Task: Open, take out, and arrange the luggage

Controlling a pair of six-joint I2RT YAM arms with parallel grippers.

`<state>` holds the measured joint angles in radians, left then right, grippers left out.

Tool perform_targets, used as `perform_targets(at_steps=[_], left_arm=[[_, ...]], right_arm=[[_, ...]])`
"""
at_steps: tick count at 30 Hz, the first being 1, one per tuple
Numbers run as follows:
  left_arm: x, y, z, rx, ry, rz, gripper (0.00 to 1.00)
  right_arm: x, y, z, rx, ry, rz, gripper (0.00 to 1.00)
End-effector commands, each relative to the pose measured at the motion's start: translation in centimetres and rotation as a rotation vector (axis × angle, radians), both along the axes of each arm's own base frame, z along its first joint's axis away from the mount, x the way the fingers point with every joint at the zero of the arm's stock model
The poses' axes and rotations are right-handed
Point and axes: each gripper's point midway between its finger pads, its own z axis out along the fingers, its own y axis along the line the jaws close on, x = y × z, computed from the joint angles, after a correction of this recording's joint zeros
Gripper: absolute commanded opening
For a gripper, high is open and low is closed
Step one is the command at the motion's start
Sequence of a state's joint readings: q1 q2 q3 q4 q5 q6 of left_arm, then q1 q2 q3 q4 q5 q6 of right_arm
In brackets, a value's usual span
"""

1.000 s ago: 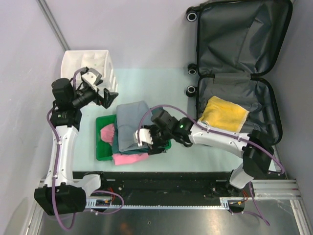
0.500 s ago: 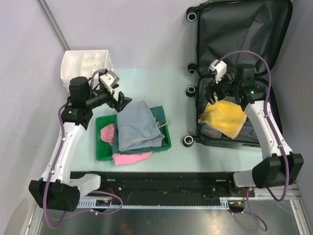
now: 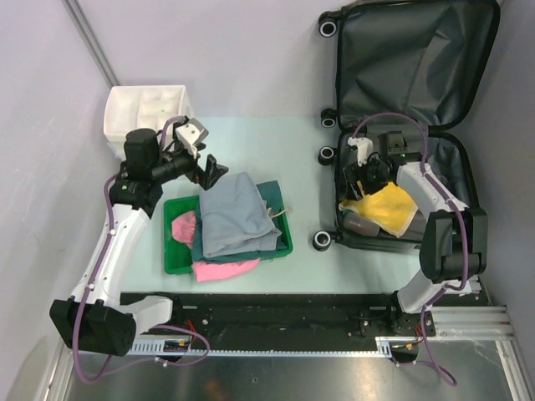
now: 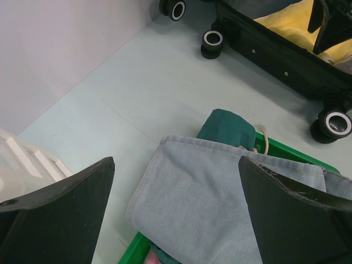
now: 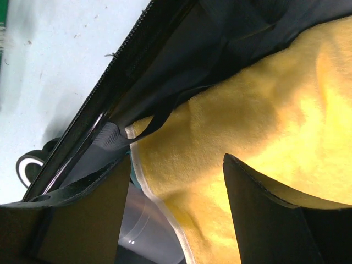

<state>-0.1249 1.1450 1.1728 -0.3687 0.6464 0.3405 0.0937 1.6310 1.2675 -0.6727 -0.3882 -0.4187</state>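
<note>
The luggage (image 3: 410,67) lies open at 2 o'clock on the table (image 3: 276,159), grey lining up, so its outer shell is hidden. The picture's top edge cuts off the lid's far rim. In its near half a yellow towel (image 3: 393,205) covers part of the floor. A greyish, glossy item (image 3: 359,224) shows from under the towel's 7 o'clock corner; it is too covered to identify.

In the top view the wrist camera and cable mostly mask the right claw (image 3: 368,175). The right wrist view shows that claw (image 5: 177,159) open wide and gripping nothing. Its fingers straddle the towel's (image 5: 264,110) pale edge beside the zip wall of the luggage (image 5: 181,55). I cannot tell whether the fingers touch the towel. The claw sits inside the case's near half, toward its 9 o'clock wall.

The left claw (image 3: 213,171) is also spread wide and empty. It hangs above the far corner of a grey cloth (image 3: 234,213) piled on a green tray (image 3: 174,251). From it the luggage lies at 3 o'clock, well apart. In the left wrist view the claw (image 4: 176,162) has the case's wheeled edge (image 4: 275,49) at 1 o'clock, largely cut off.
</note>
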Motion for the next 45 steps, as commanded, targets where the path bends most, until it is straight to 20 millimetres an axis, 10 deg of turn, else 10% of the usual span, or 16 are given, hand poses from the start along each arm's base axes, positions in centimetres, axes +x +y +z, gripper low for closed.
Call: perform_targets(at_steps=[1,10,15,21,31,39,45], left_arm=[[0.2,-0.1,1.8,-0.014,-0.031,0.015,1.00],[0.4,0.0,1.7,-0.004,-0.034,0.016,1.00],[0.4,0.0,1.9,-0.005,-0.041,0.016,1.00],[0.5,-0.2,2.1,-0.014,-0.035,0.011,0.99],[0.6,-0.3,2.9,-0.038,-0.031,0.016,0.99],[0.3,-0.7,2.9,-0.088,0.018,0.022,0.99],[0.1,-0.8,2.5,-0.090,0.030,0.011,1.00]], right_arm=[[0.1,0.8,-2.3,-0.028,0.024,-0.006,0.72],[-0.8,-0.2,-8.0,-0.051,0.146,-0.019,0.72],[0.3,-2.2,-6.7,-0.040,0.097,-0.067,0.36],[1.2,-3.6,1.3,0.062,-0.105,-0.078,0.27],[2.5,-6.8,9.1,0.351,-0.268,-0.182,0.00],[2.2,-3.0,19.7,0.621,-0.459,-0.104,0.00],[0.2,2.3,24.1,0.652,-0.552,0.047,0.00]])
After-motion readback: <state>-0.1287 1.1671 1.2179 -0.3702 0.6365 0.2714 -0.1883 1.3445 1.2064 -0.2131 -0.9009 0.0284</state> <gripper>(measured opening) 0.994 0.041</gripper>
